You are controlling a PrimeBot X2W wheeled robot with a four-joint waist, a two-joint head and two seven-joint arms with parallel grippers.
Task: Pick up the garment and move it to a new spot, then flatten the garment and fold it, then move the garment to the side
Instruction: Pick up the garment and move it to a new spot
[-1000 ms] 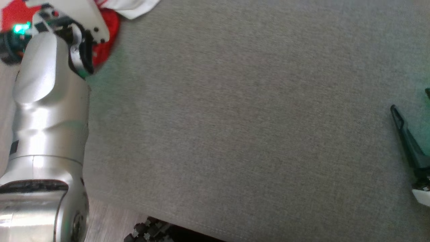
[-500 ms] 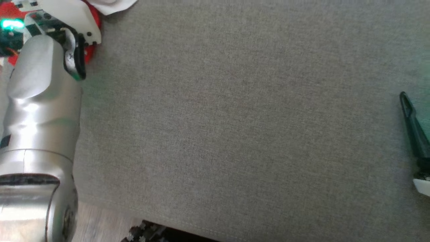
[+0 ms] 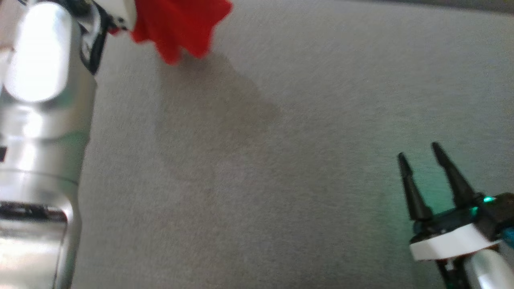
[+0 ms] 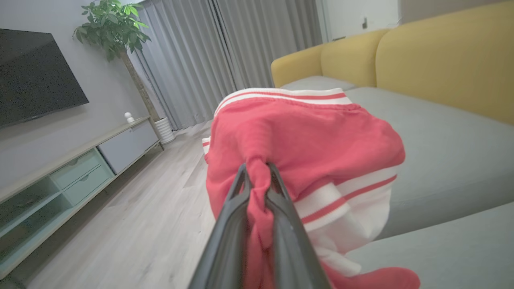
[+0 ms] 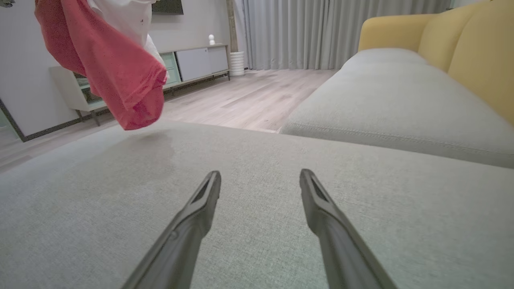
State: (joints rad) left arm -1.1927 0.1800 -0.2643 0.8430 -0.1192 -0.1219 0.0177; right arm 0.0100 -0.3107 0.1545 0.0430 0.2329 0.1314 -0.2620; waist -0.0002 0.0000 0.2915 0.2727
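The red garment (image 3: 178,28) is blurred and cut off by the head view's top edge.

No text, label, brand, number or sign can be read anywhere in these views.
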